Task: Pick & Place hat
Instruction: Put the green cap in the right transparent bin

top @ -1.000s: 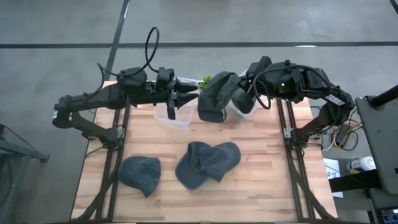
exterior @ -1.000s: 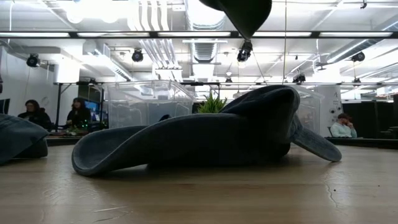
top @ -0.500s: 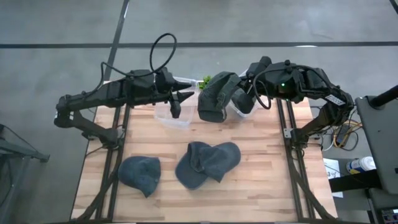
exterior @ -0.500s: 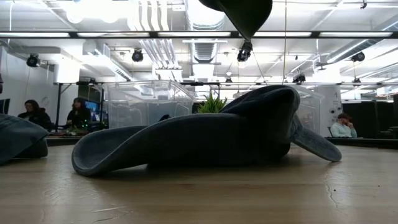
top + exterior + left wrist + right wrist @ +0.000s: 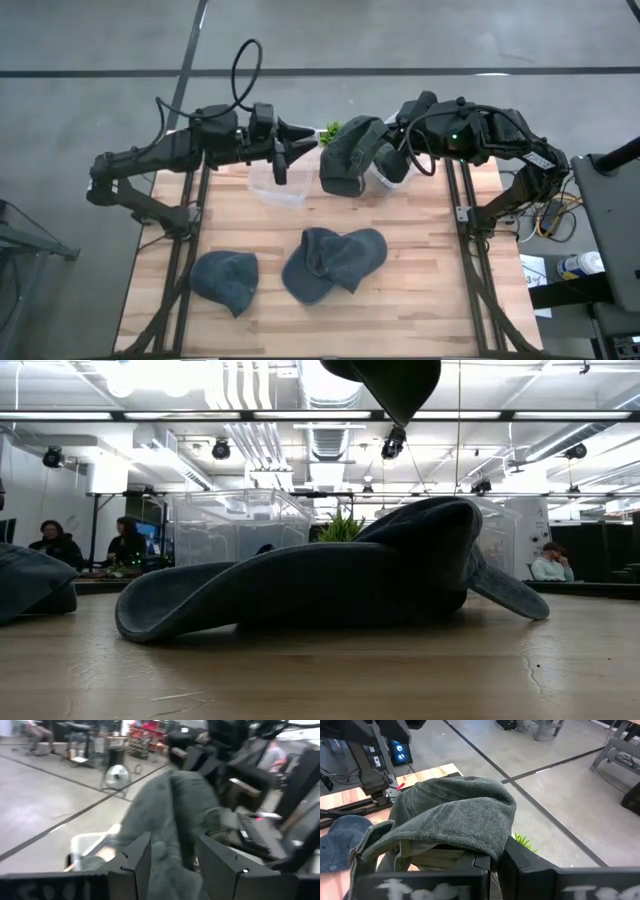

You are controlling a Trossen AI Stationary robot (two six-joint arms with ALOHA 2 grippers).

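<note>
A grey-green hat (image 5: pixel 347 158) hangs high over the table's far edge, with my right gripper (image 5: pixel 388 150) shut on it; its lowest part (image 5: pixel 393 382) dips into the top of the low view. My left gripper (image 5: pixel 305 143) is open and points level at the hat from the table's left. In the left wrist view the hat (image 5: pixel 172 815) shows just beyond and between its fingers (image 5: pixel 136 862). Two overlapping dark hats (image 5: pixel 335 262) and a blue hat (image 5: pixel 225 279) lie on the table's near half. My right gripper pinches the hat's lower rim (image 5: pixel 479 851) between its two shut fingers, coming from the table's right and slanting slightly down. The crown (image 5: pixel 457 812) bulges out beyond the fingers, and the hat hangs clear of the table. My left gripper: I cannot tell whether its fingers touch the hat.
Two clear plastic bins (image 5: pixel 280 187) (image 5: pixel 392 170) stand on the far part of the table, under the arms. A green plant (image 5: pixel 328 129) sits at the far edge. People sit in the room beyond the table (image 5: pixel 50 542).
My left gripper has swung slightly toward the table's far edge, staying open beside the hanging hat. My right gripper and the hat have kept still.
</note>
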